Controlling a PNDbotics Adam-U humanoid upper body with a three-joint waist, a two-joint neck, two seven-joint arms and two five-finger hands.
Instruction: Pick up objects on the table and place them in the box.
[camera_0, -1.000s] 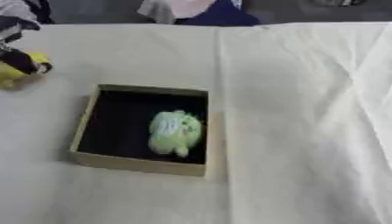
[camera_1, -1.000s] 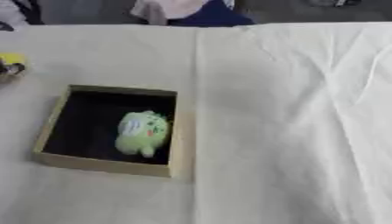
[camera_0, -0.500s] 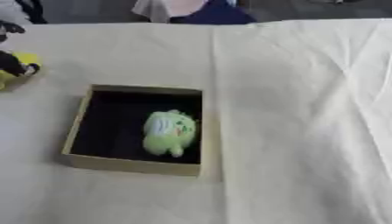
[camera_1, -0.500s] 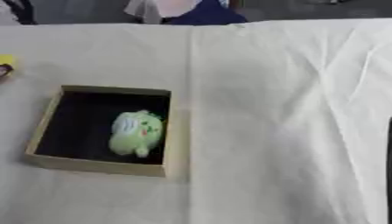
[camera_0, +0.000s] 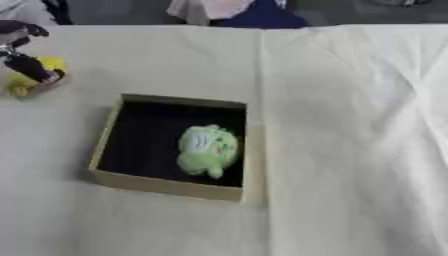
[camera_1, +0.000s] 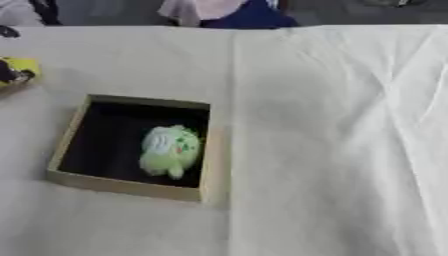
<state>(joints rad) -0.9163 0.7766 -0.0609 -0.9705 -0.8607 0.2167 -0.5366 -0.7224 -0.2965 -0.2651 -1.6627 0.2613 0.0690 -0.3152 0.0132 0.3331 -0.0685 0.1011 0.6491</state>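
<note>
Green plush toy (camera_0: 208, 150) already inside box (camera_0: 112, 123), right half. Yellow toy (camera_0: 35, 79) left of box, on surface (camera_0: 350, 150), left hand (camera_0: 26, 55) touching it; grip state unclear. Right hand unseen. One placed, one left.

1. I see the surface (camera_0: 350, 150) covered in a plain cream-white cloth with no pattern, only pale creases running across it.
2. The box (camera_0: 166, 187) has tan, cardboard-coloured walls and a black interior.
3. The plush toy (camera_0: 207, 150) in the box is light green, with a paler whitish patch on its upper part and a few tiny darker specks I cannot make out.
4. The toy (camera_0: 35, 80) at the far left is bright yellow.
5. My left hand (camera_0: 26, 62) reads black, with a silver-grey part near the top.
6. Beyond the far edge I see dark grey, with dark blue and off-white cloth.
</note>
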